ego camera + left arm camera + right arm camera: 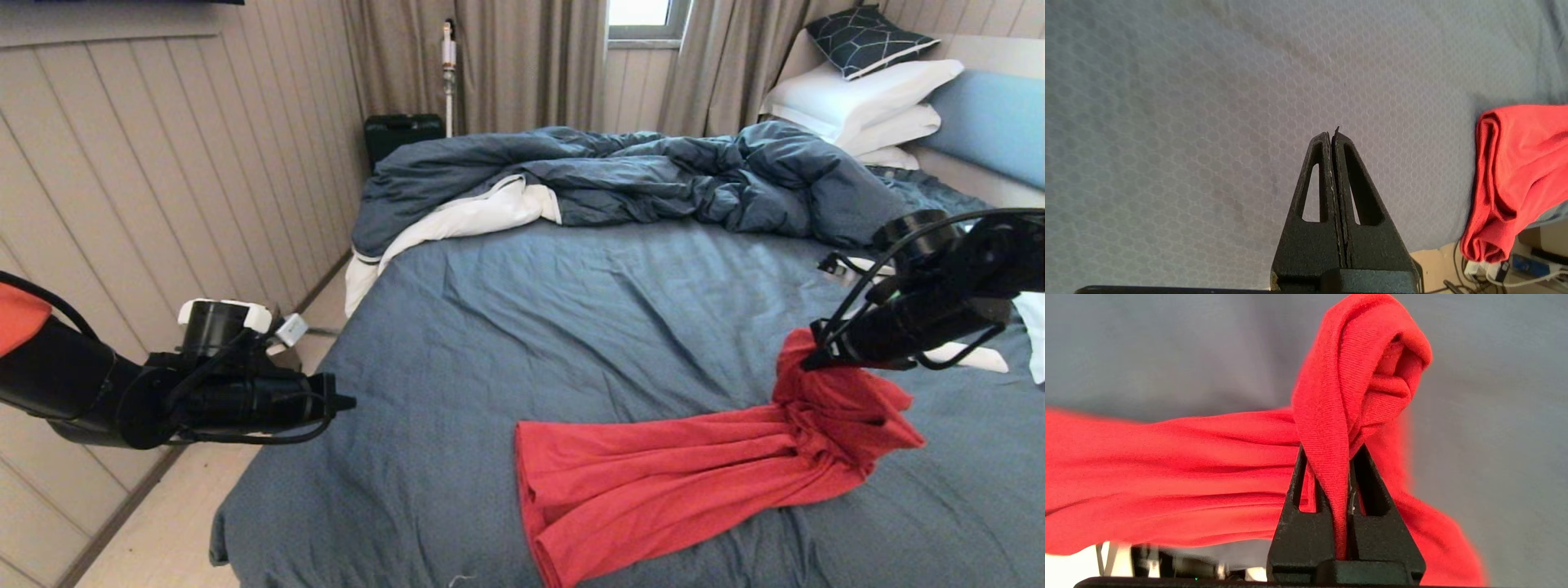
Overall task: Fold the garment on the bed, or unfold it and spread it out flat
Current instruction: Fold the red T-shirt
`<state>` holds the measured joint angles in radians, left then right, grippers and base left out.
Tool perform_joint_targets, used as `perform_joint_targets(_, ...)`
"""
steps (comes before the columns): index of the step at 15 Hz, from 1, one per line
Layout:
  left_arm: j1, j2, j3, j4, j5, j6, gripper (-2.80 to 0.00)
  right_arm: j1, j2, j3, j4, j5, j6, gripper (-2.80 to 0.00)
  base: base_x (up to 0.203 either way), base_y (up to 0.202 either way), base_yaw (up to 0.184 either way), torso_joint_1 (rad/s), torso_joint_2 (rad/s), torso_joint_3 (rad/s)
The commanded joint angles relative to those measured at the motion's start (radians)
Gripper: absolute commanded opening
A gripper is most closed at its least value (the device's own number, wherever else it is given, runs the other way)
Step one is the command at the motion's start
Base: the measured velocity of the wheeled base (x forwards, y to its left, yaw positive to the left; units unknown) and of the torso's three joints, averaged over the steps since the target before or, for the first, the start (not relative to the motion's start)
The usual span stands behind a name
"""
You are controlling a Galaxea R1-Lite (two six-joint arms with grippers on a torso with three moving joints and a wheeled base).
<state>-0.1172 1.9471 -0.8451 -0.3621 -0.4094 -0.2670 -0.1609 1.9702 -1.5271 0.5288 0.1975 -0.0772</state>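
Garment (678,465) shows no readable print; right claw (1337,465) pinches it.

Dark case (402,131) by curtains (522,61) (wood-panelled wall (163,180) beside)

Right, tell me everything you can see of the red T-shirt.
The red T-shirt is plain red knit fabric with no print showing. It lies bunched and gathered lengthwise on the blue-grey sheet near the bed's front edge. One end fans out flat on the sheet toward the robot's left. The other end is pinched and lifted into a peak by the right claw, shut on a fold. The left claw, shut and empty, stays clear of it.
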Motion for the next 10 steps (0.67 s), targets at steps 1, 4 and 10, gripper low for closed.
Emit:
perform_joint_targets(1, -0.001, 0.001, 0.003, -0.002, -0.002, -0.001, -2.8, 0.12, -0.016, -0.022, 0.011, -0.004, 0.016, -2.8, 0.0, 0.0, 0.0, 0.0, 0.0, 0.0)
perform_joint_targets(4, -0.001, -0.005, 0.006, -0.003, -0.002, 0.0, -2.8, 0.293, 0.01, -0.066, 0.06, -0.032, 0.062, -2.8, 0.0, 0.0, 0.0, 0.0, 0.0, 0.0)
perform_joint_targets(10, -0.002, -0.003, 0.008, -0.001, -0.002, 0.002, -2.8, 0.509, 0.017, -0.087, 0.176, -0.046, 0.079, -2.8, 0.0, 0.0, 0.0, 0.0, 0.0, 0.0)
